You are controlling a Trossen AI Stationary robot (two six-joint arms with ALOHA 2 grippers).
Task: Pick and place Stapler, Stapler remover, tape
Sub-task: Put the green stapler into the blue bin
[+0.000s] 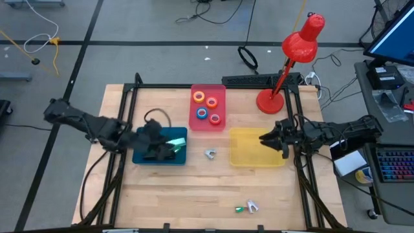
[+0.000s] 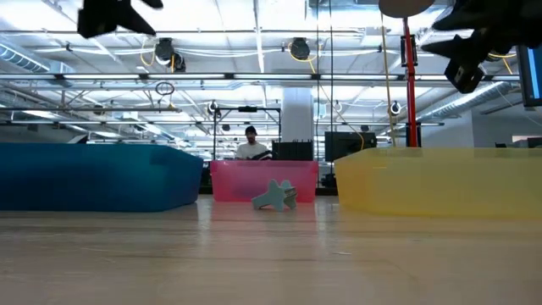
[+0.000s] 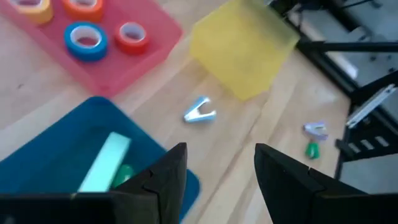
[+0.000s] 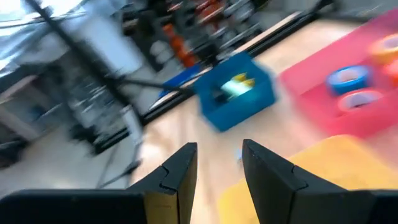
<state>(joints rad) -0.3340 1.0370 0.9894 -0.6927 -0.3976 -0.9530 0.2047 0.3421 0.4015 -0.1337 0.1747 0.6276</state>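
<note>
The left gripper is hovering open-fingered over the blue tray; the staple remover, mid-desk, looks light, stiff; pinch its hinged body; right gripper open too.

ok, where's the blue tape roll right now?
High view: the blue tape roll lies in the pink tray at table's back centre, just left of the red roll.
</note>
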